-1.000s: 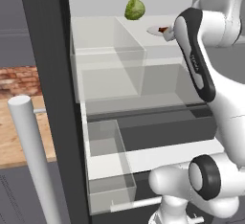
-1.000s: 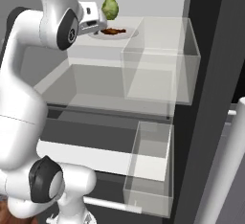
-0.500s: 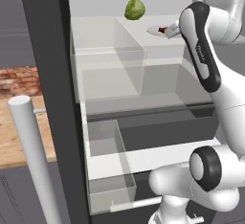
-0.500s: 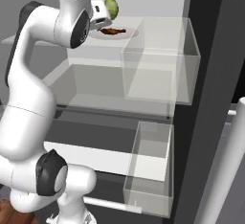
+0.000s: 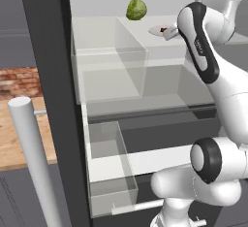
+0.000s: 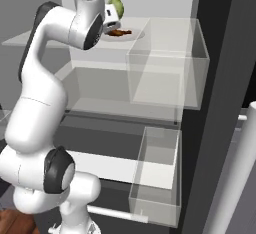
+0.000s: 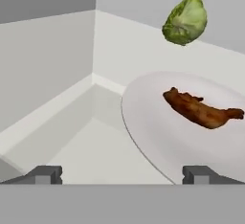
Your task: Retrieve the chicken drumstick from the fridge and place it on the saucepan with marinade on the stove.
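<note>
The chicken drumstick [image 7: 198, 109], a dark reddish-brown lump, lies on a white plate [image 7: 158, 141] on the top shelf of the open fridge [image 5: 48, 75]. The drumstick [image 6: 119, 32] lies just beyond my hand in the right base view. My gripper [image 7: 123, 175] is open and empty, hovering short of the plate's near rim, with the drumstick ahead and to the right of its fingertips [image 7: 45, 174]. The saucepan, marinade and stove are out of view.
A round green leafy vegetable [image 7: 185, 20] sits behind the plate against the fridge's back wall. Clear bins [image 6: 167, 63] flank the shelf, and a lower clear drawer [image 5: 111, 163] stands pulled out. A silver bar handle [image 5: 29, 148] rises at the left.
The arm's elbow has risen and the hand has reached further into the top shelf toward the plate. The jaws stay open; the drumstick has not moved.
</note>
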Motion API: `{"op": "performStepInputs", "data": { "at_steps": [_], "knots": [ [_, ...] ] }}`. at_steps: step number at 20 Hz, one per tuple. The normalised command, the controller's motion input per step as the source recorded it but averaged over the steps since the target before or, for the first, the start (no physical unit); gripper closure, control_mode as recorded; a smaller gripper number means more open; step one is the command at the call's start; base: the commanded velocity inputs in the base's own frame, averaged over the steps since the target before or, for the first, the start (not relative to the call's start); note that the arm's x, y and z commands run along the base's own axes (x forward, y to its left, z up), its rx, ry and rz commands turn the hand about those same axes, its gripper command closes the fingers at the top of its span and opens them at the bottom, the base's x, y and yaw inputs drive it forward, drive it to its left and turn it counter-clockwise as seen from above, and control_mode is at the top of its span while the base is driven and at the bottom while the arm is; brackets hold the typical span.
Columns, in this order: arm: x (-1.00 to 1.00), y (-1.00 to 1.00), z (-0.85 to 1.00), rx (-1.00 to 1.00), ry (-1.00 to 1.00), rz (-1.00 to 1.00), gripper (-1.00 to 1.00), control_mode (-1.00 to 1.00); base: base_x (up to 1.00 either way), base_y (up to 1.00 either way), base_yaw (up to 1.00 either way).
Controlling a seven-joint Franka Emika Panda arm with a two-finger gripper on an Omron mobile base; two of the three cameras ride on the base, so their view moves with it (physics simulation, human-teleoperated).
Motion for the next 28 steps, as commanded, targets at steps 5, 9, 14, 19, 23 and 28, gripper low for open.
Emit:
{"op": "performStepInputs", "data": {
  "at_steps": [5, 9, 14, 19, 23, 28],
  "knots": [
    [0.37, 0.00, 0.06, 0.00, 0.17, 0.06, -1.00, -1.00, 0.00, 0.00, 0.00],
    [0.29, -0.05, -0.04, 0.00, -0.03, 0.12, -1.00, -1.00, 0.00, 0.00, 0.00],
    [0.25, -0.09, -0.11, 0.00, -0.12, 0.14, -1.00, -1.00, 0.00, 0.00, 0.00],
    [0.16, -0.05, -0.17, 0.00, -0.12, 0.12, -1.00, -1.00, 0.00, 0.00, 0.00],
    [0.24, 0.00, -0.04, 0.00, -0.01, 0.09, -1.00, -1.00, 0.00, 0.00, 0.00],
    [0.13, 0.00, 0.00, -0.02, 0.00, 0.05, -1.00, -1.00, 0.00, 0.00, 0.00]
  ]
}}
